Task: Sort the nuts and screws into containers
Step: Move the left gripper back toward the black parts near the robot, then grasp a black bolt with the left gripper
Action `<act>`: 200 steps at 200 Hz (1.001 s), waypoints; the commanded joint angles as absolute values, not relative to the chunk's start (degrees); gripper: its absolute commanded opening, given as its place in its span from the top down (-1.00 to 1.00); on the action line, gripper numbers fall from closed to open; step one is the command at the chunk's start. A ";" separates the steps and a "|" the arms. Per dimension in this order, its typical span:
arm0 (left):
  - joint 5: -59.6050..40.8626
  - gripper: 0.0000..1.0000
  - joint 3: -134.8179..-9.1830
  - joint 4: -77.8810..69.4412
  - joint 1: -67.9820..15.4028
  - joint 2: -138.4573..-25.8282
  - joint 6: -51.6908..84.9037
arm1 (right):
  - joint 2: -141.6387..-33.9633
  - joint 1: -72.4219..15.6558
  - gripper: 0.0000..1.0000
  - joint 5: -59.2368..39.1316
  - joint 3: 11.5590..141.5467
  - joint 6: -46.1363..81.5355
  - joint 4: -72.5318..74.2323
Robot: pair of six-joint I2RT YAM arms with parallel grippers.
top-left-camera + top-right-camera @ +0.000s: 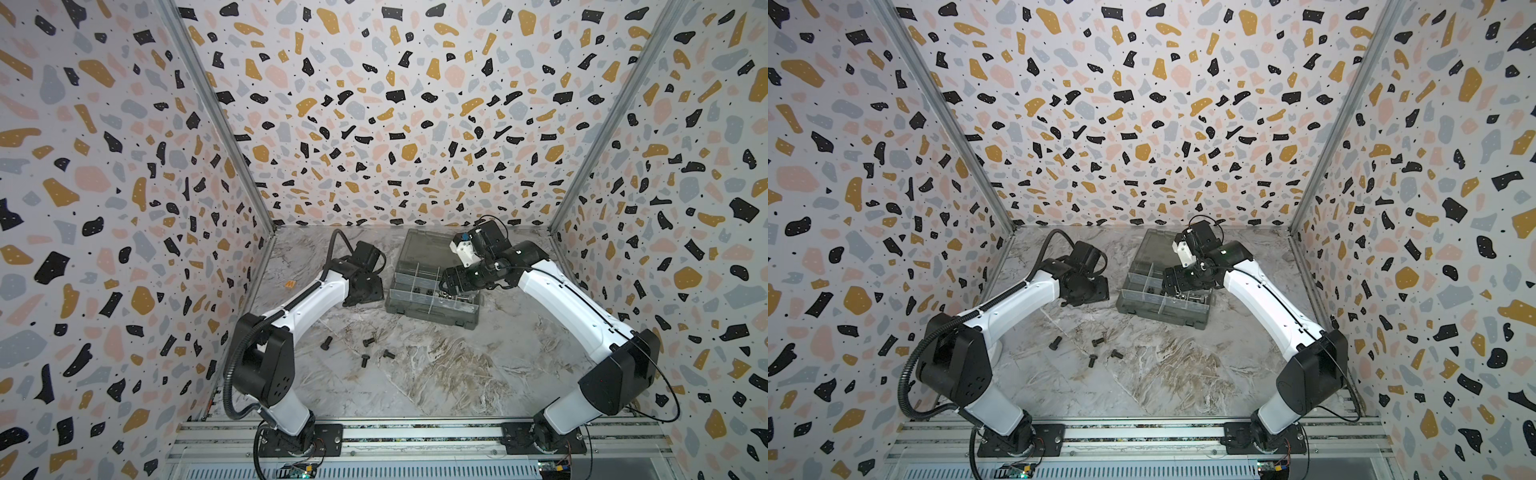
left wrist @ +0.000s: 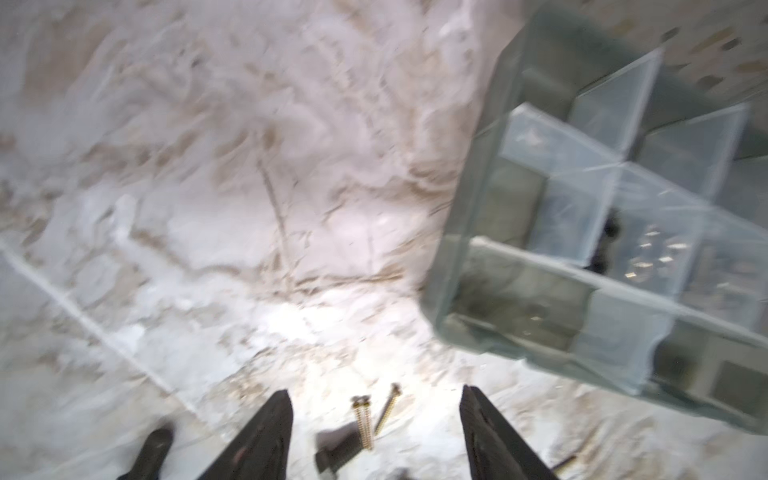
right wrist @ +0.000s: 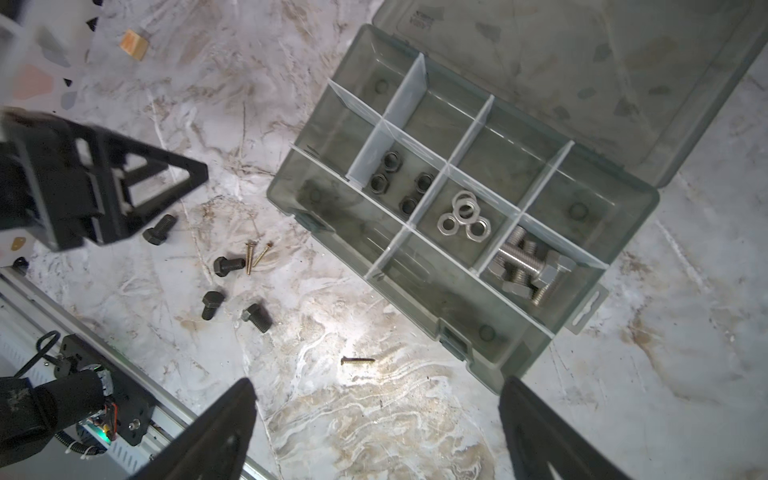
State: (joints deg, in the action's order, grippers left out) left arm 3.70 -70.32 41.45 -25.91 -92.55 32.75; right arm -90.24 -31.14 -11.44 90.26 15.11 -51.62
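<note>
The left gripper (image 2: pixel 375 392) is holding its fingers spread and empty. Three thin brass-coloured screws (image 2: pixel 365 417) and one matte black hex-headed bolt (image 2: pixel 336 451) are lying on the marble-patterned table (image 2: pixel 208 208) between them. The right gripper (image 3: pixel 378 380) is gaping wide, gripping nothing. The smoky-grey translucent plastic organiser box (image 3: pixel 415 320) is sitting beyond its fingertips, with black ring nuts (image 3: pixel 379 183), shiny silver nuts (image 3: pixel 457 216) and silver bolts (image 3: pixel 515 253) lying in separate compartments.
</note>
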 commanded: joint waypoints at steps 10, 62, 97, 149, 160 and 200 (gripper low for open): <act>9.47 -0.34 -61.46 43.39 -24.92 -86.07 31.75 | -92.24 -33.57 -0.86 -11.11 91.14 16.06 -52.59; 11.47 -0.48 -49.49 41.40 -15.59 -79.55 32.92 | -95.26 -36.89 -0.86 -11.65 93.22 16.26 -52.63; 10.85 -0.57 -46.88 40.05 -10.99 -79.56 30.84 | -96.48 -37.17 -0.86 -11.69 94.79 15.84 -53.45; 7.79 -0.38 -45.88 37.65 -9.76 -82.39 29.22 | -96.19 -37.13 -0.85 -11.39 94.11 15.72 -53.79; 7.48 -0.33 -45.87 37.21 -9.74 -83.26 29.08 | -96.03 -37.16 -0.85 -11.27 93.61 15.59 -53.69; 6.26 -0.23 -45.70 35.19 -9.63 -87.20 28.06 | -95.57 -36.79 -0.85 -10.86 92.73 15.47 -53.79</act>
State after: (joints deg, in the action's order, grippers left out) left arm 7.49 -46.33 36.84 -9.91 -85.36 29.39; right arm -97.01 -37.15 -11.66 93.17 15.75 -52.36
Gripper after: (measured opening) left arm 0.619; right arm 0.925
